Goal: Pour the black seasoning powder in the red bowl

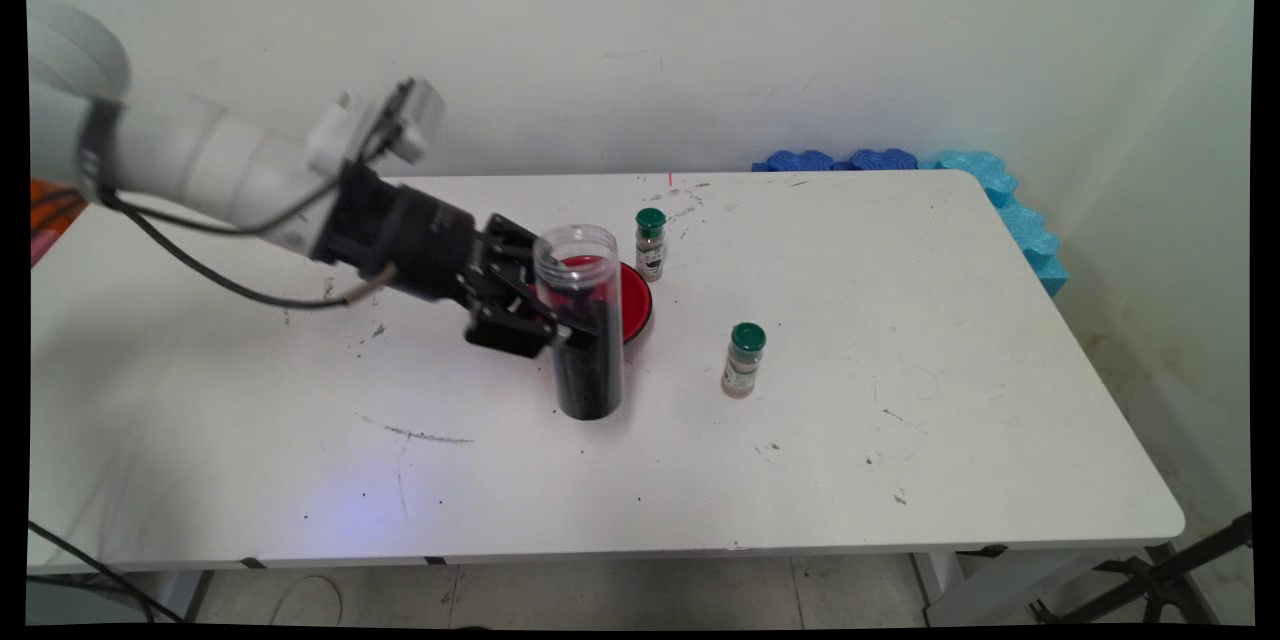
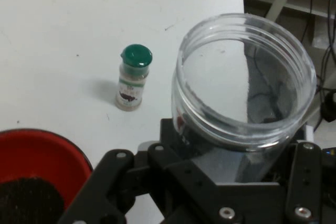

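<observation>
Nearest the camera in the main view is the front edge of the white surface [image 1: 700, 510], which has a wide bare stretch with only small dark marks and scratches on it. Its right half is open too, out to the rounded right corner. Blue foam pieces [image 1: 1000, 185] line the far right edge, by the wall.

Near the middle is a tall clear plastic jar [image 1: 588, 340]. It is round, with a wide open mouth and a ridged rim (no lid is on it). It looks dark from about halfway down to the bottom, but I cannot tell what the dark stuff is. It looks upright, with its bottom well above the surface. The black end effector [image 1: 560, 315] comes in from the left and is clamped around the jar's middle, with one finger on each side. In the hand view the jar's mouth sits right between the black finger links.

Just behind the jar is a red bowl [image 1: 632, 298], partly hidden by it. The hand view shows a dark heap inside the bowl.

Two small spice bottles with green caps stand upright. One spice bottle [image 1: 650, 244] is right beside the bowl's far rim. The other spice bottle [image 1: 743, 359] stands alone to the right of the jar, with bare room all around it. Both are clear, with pale labels and light powder inside.
</observation>
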Tool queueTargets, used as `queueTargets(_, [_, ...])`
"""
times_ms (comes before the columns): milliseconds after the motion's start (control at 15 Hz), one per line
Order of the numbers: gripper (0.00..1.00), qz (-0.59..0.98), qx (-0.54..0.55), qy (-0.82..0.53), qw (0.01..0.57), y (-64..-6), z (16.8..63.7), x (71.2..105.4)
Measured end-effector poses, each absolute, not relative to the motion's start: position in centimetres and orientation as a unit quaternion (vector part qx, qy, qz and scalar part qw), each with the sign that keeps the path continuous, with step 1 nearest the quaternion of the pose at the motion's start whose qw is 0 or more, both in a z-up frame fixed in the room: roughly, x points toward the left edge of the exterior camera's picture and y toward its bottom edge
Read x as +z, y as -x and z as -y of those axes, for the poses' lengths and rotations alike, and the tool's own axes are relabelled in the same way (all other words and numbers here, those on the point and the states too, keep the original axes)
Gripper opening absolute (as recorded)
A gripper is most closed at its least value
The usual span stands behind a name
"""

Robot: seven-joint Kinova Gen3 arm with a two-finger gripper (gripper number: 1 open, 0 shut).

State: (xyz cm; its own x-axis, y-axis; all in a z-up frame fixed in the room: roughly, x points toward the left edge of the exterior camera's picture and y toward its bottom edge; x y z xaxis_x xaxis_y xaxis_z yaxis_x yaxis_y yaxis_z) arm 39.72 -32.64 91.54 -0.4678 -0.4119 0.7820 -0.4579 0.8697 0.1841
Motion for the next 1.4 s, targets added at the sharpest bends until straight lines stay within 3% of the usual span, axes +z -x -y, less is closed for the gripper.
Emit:
queueTargets(800, [0.00,0.814,-0.040,-0.385,0.434,-42.5,33.5,97.5])
queueTargets(1400, [0.00,0.769,-0.071,-0.482,0.414,-42.3,35.9,97.0])
